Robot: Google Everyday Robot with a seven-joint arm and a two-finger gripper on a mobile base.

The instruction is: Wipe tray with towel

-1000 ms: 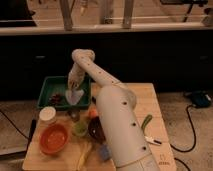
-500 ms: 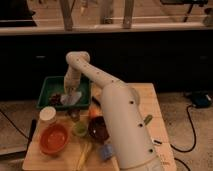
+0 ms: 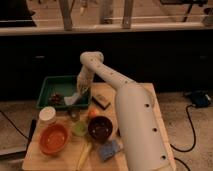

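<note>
A green tray point(image 3: 54, 85) sits at the back left of the wooden table. A pale towel point(image 3: 72, 99) lies at the tray's right front part, hanging from the end of my arm. My gripper point(image 3: 80, 90) is over the right side of the tray, right above the towel. Small dark items point(image 3: 56, 97) lie in the tray's left front part.
On the table in front of the tray stand a white-lidded jar point(image 3: 47, 115), an orange bowl point(image 3: 53, 138), a small green cup point(image 3: 79, 128), a dark bowl point(image 3: 100, 127), an orange fruit point(image 3: 92, 113) and a blue sponge point(image 3: 108, 149); a dark block point(image 3: 101, 102) lies just right of the tray.
The gripper and towel first moved slightly left over the tray, then a short way right.
</note>
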